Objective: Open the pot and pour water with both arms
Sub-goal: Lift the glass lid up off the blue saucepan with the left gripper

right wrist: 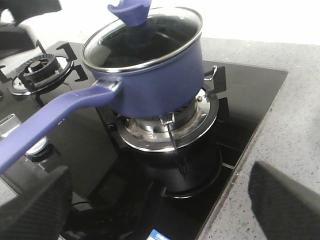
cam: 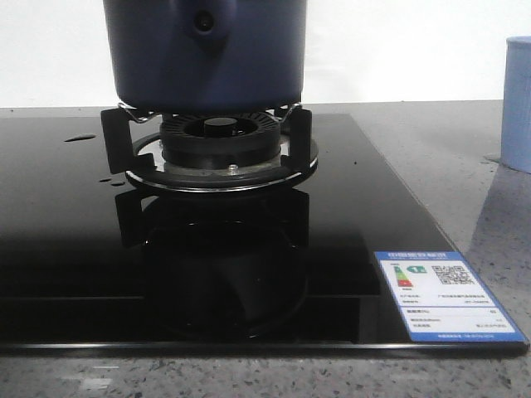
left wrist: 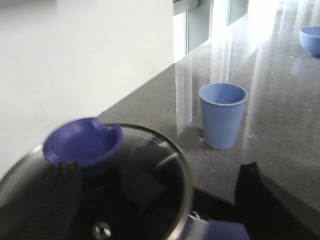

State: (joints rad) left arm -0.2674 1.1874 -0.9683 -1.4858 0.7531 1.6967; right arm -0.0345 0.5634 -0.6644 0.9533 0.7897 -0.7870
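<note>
The dark navy-blue pot (cam: 205,54) stands on the gas burner (cam: 220,149), and its top is cut off in the front view. Its glass lid (right wrist: 142,37) with a purple knob (right wrist: 131,11) is on. The long purple handle (right wrist: 47,117) reaches toward my right gripper (right wrist: 160,215), which is open, empty and short of the pot. To the side of the pot hovers my left gripper (left wrist: 157,210), open, both fingers well short of the knob (left wrist: 82,142). Neither gripper holds anything.
A pale blue cup (left wrist: 222,115) stands on the grey counter beside the hob, also at the right edge as the cup (cam: 518,104). A blue bowl (left wrist: 311,39) sits farther off. A second burner (right wrist: 42,70) lies beside the pot. The black glass hob (cam: 66,249) carries a label sticker (cam: 448,294).
</note>
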